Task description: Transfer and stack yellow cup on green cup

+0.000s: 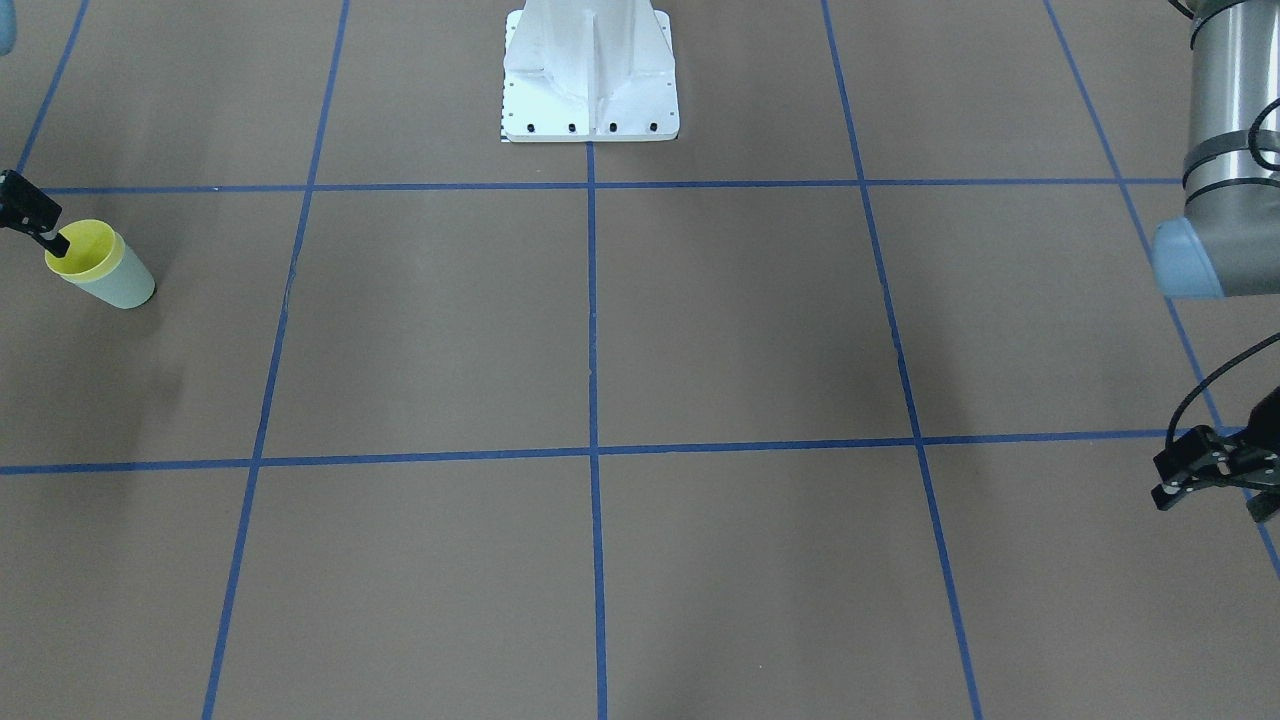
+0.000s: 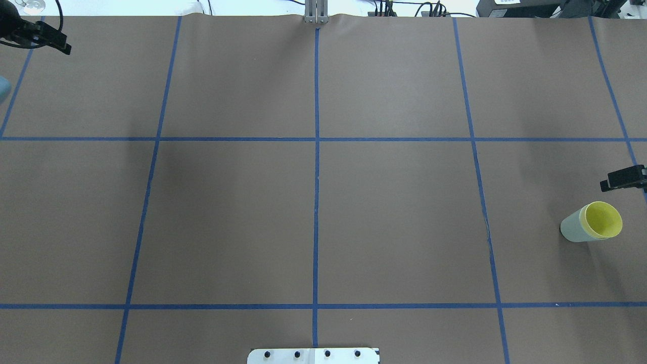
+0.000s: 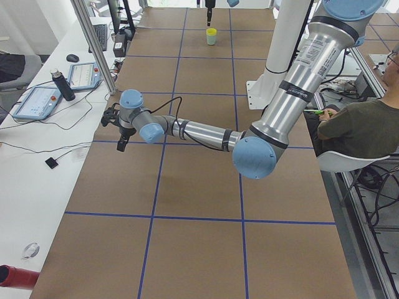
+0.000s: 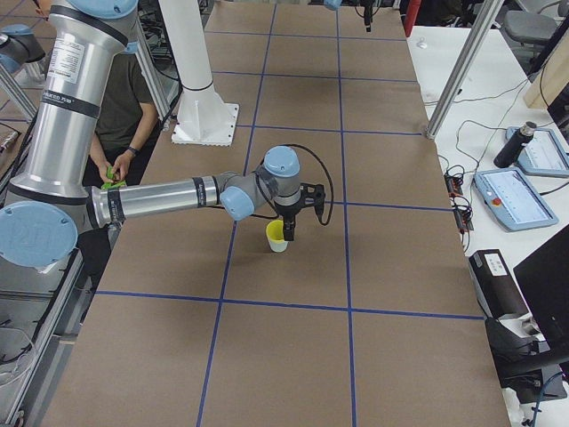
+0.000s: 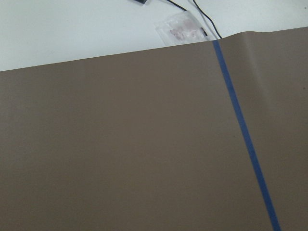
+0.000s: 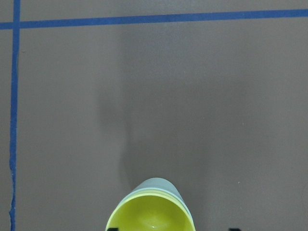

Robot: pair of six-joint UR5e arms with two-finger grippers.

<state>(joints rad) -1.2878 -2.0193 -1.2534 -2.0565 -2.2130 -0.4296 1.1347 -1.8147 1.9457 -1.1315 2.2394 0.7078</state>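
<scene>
Yellow cup (image 2: 601, 220) sits nested inside green cup (image 2: 570, 228). Only its rim and inside show, with a thin yellow band standing above the green wall. The pair stands upright on the desk (image 2: 394, 217), close to the robot's right edge and about midway between the near and far edges.

Right fingers (image 4: 289, 227) hang over the stack, pointing down. They are spread. In the right wrist view one tip sits by one side of the yellow rim and the other tip stands off the opposite side, clear of the cup. In the front view one finger overlaps the rim on the desk-edge side. Whether it touches the plastic, cannot tell. Right arm (image 4: 160, 203) lies low and long across the desk.

Left fingers (image 1: 1195, 475) are well apart from the cups, out toward the far left corner and raised off the surface. They are spread. The left wrist camera sees brown cover, one tape line and, past the cover's edge, white desk with black cables and a clear plastic packet.

Blue tape (image 2: 317, 151) marks the cover into large squares. White mount (image 1: 590, 70) stands at the near edge, centre. A seated person (image 3: 355, 124) is behind the robot. The side bench along the far edge carries a tablet (image 4: 516, 191) and a bottle (image 3: 59, 84).
</scene>
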